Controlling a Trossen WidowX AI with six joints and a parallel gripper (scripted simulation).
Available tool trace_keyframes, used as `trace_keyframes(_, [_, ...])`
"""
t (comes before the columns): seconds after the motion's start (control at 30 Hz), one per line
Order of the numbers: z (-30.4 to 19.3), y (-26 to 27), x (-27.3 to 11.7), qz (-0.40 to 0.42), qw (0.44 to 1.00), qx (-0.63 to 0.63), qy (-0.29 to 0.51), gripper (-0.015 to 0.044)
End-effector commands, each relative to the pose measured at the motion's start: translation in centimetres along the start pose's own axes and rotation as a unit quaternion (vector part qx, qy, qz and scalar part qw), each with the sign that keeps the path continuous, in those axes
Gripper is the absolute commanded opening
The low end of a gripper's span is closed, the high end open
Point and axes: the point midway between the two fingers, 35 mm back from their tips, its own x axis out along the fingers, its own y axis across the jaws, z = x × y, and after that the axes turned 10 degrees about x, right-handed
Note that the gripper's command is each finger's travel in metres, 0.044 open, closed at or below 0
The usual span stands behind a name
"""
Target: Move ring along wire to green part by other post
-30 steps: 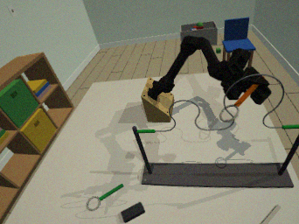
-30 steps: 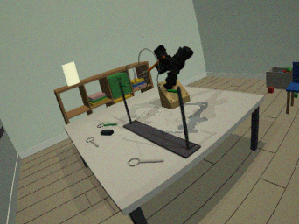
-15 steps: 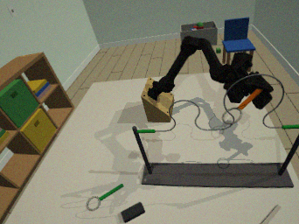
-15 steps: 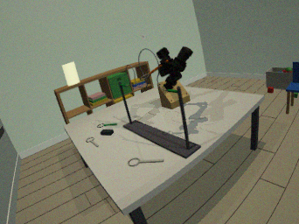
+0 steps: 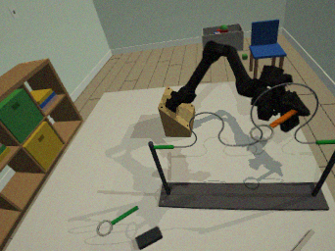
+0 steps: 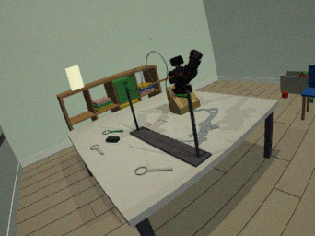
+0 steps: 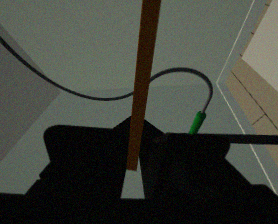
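The orange handle (image 5: 284, 118) (image 6: 163, 80) (image 7: 143, 65) is held in my gripper (image 5: 295, 113) (image 7: 135, 120), which is shut on it. The handle slants down to the grey ring (image 5: 264, 125), which sits around the low stretch of the wire (image 5: 222, 129) (image 6: 157, 52) (image 7: 105, 99), left of the big loop. Whether ring and wire touch is too small to tell. One green part (image 5: 164, 147) is by the left post (image 5: 159, 169) (image 6: 132, 110); another green part (image 5: 325, 142) (image 6: 180, 95) is by the right post (image 5: 324, 171) (image 6: 193, 126). The ring is out of the wrist view.
The dark base (image 5: 240, 196) (image 6: 161, 145) carries both posts. A green-handled ring (image 5: 124, 216) (image 6: 116, 131) and a black block (image 5: 149, 237) (image 6: 112, 139) lie on the table. Grey-handled rings lie there too, one (image 6: 158, 170) near the front edge. A wooden shelf (image 5: 59, 87) is at the left.
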Motion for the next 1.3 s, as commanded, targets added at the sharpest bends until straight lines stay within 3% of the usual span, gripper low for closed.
trace_keyframes(0.0, [0.5, -1.8, -0.3, -0.030, 0.998, -0.051, 0.002, -0.0150])
trace_keyframes(0.63, [3.8, -7.9, -2.4, -0.149, 0.957, -0.250, 0.008, -0.0150])
trace_keyframes(1.27, [9.2, -11.6, -5.7, -0.260, 0.861, -0.437, 0.013, -0.0150])
